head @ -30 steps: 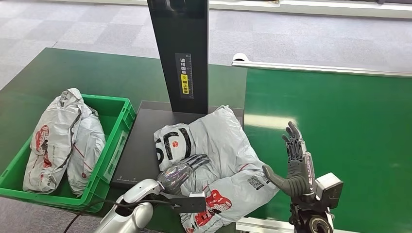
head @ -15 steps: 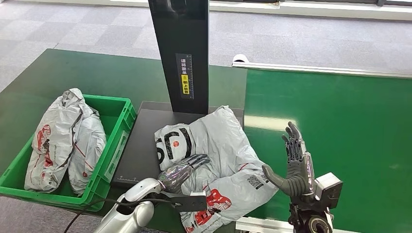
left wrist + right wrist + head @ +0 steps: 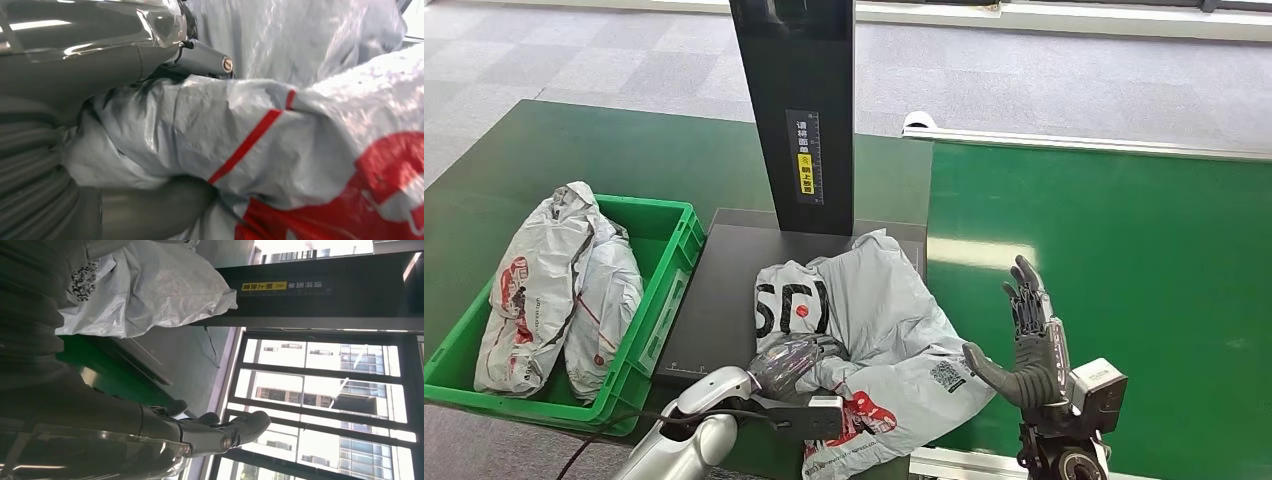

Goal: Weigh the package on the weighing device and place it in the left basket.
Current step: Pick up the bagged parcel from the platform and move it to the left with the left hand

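The package is a crumpled grey mailer bag with red and black print. It lies on the black weighing platform and hangs over its front and right edges. My left hand is at the bag's near-left part and grips a fold of it. In the left wrist view the bag is bunched between the left hand's fingers and thumb. My right hand stands upright and open over the green belt, just right of the bag and apart from it. The green basket sits left of the platform.
Two filled grey mailer bags lie in the basket. The scale's black column rises at the platform's back edge, right behind the package. The green conveyor belt stretches to the right, with a metal rail along its far side.
My left hand's fingers have curled in onto the bag. The bag's black-printed left part has shifted and stood up. My right hand has stayed in place.
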Robot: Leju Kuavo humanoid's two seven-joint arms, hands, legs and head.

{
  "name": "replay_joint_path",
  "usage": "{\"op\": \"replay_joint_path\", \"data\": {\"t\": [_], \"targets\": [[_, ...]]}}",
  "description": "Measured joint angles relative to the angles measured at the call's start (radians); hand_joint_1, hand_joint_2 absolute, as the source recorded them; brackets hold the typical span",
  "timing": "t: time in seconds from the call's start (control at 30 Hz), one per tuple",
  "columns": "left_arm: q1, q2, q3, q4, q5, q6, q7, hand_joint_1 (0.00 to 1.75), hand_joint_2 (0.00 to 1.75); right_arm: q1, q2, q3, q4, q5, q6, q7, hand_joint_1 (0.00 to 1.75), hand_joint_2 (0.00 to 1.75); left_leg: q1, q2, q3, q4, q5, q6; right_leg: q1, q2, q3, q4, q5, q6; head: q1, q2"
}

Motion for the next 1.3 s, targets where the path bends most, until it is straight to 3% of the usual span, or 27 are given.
{"op": "replay_joint_path", "data": {"t": [0.77, 1.07, 1.3], "targets": [[0.035, 0.003, 0.001, -0.049, -0.009, 0.051, 0.000, 1.75, 1.75, 0.004, 0.000, -0.001, 0.000, -0.003, -0.002, 0.002, 0.00, 1.75, 0.000, 0.000, -0.004, 0.000, 0.000, 0.000, 0.000, 0.000, -0.004, 0.000, 0.000, 0.000, 0.000, 0.000], [0.092, 0.007, 0.051, -0.120, -0.029, 0.214, -0.016, 1.75, 1.75, 0.012, 0.000, -0.007, 0.000, -0.003, 0.004, 0.003, 0.00, 1.75, 0.000, 0.000, -0.008, 0.000, 0.000, 0.000, 0.000, 0.000, -0.009, 0.000, 0.000, 0.000, 0.000, 0.000], [0.113, 0.007, 0.084, -0.160, -0.016, 0.261, -0.030, 1.75, 1.75, 0.014, 0.000, -0.009, 0.000, -0.003, 0.006, 0.003, 0.00, 1.75, 0.000, 0.000, -0.009, 0.000, 0.000, 0.000, 0.000, 0.000, -0.011, 0.000, 0.000, 0.000, 0.000, 0.000]]}}
